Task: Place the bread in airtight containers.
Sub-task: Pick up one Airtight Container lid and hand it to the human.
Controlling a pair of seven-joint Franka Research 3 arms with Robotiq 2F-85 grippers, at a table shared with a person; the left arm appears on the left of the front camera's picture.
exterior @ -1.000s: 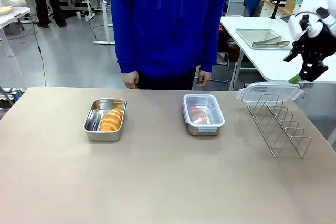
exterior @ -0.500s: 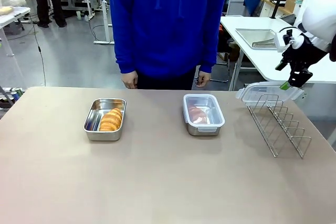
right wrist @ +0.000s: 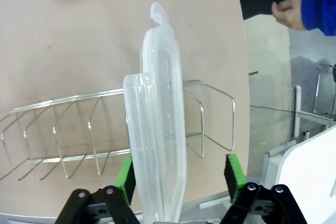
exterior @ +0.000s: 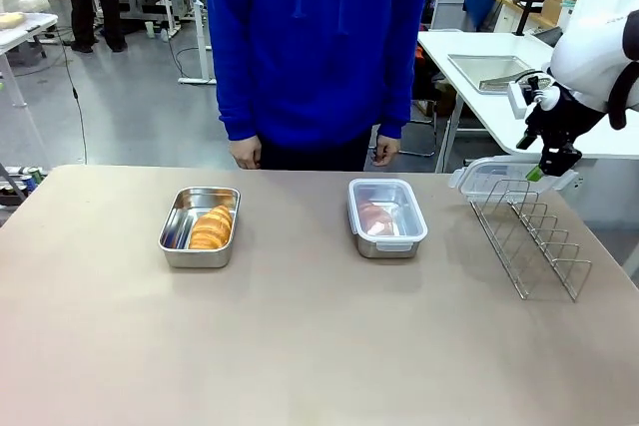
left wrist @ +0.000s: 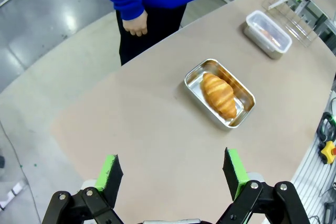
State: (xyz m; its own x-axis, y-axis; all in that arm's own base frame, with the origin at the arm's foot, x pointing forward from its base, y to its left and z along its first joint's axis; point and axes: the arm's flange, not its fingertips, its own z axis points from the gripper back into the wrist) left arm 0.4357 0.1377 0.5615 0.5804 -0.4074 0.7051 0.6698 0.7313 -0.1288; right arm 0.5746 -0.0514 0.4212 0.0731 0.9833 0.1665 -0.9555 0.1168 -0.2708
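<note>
Food sits in two tins on the tabletop [exterior: 319, 346]: right tin [exterior: 387, 215] lidded, left tin [exterior: 200, 225] with its croissant [exterior: 211, 227] uncovered; right gripper [right wrist: 178, 174], jaws apart, straddles the spare lid [right wrist: 157, 129] in the wire rack [exterior: 529, 236], ungripped; left gripper [left wrist: 173, 174] jaws apart, empty.

White rounded right arm [exterior: 599, 42], black gripper with green-padded fingers [right wrist: 233, 174], person's blue sweatshirt [exterior: 315, 37]

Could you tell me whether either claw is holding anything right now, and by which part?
Nothing is held yet. The right claw straddles the near edge of the clear lid standing in the wire rack, jaws not yet clamped. The left claw is open.
</note>
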